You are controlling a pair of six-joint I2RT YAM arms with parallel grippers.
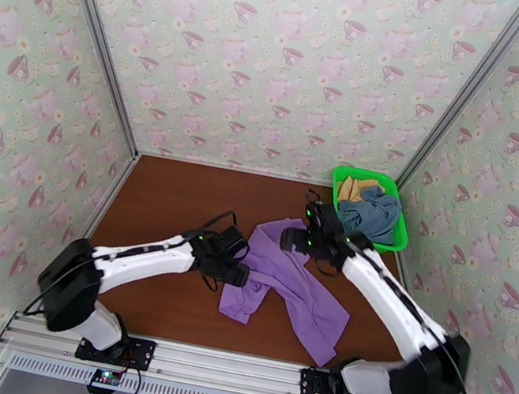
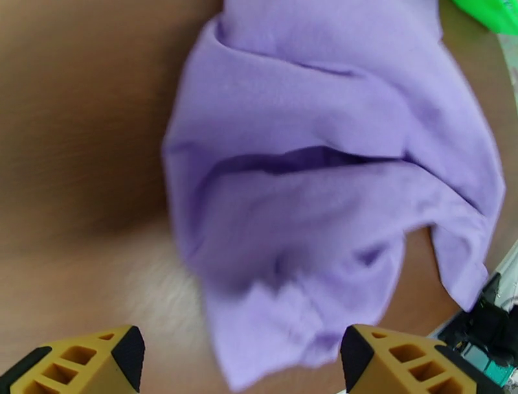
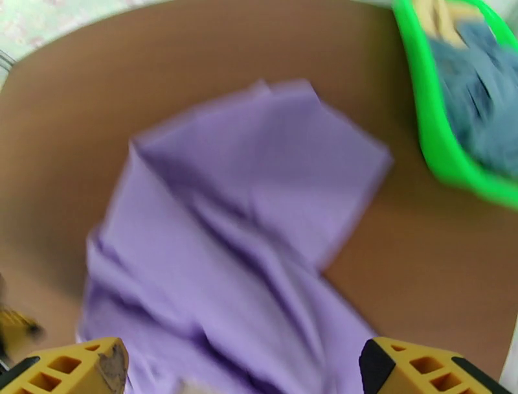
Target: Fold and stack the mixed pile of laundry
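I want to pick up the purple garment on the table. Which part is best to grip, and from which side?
Probably the flat corner of the purple garment that points toward the green basket. Its two edges are straight and lie on bare table, while the middle is wrinkled. Come from the basket side, from above, with the open right gripper.

the purple shirt [image 3: 246, 214] is blurred at the right wrist; the blue-grey cloth [image 1: 375, 213] hides most of the tan cloth [image 1: 355, 188].

Lilac cloth [image 1: 288, 283] rumpled on table [image 1: 170, 202]; blue-grey cloth [image 1: 373, 214] & tan cloth [image 1: 356, 187] in green basket [image 1: 402, 223].
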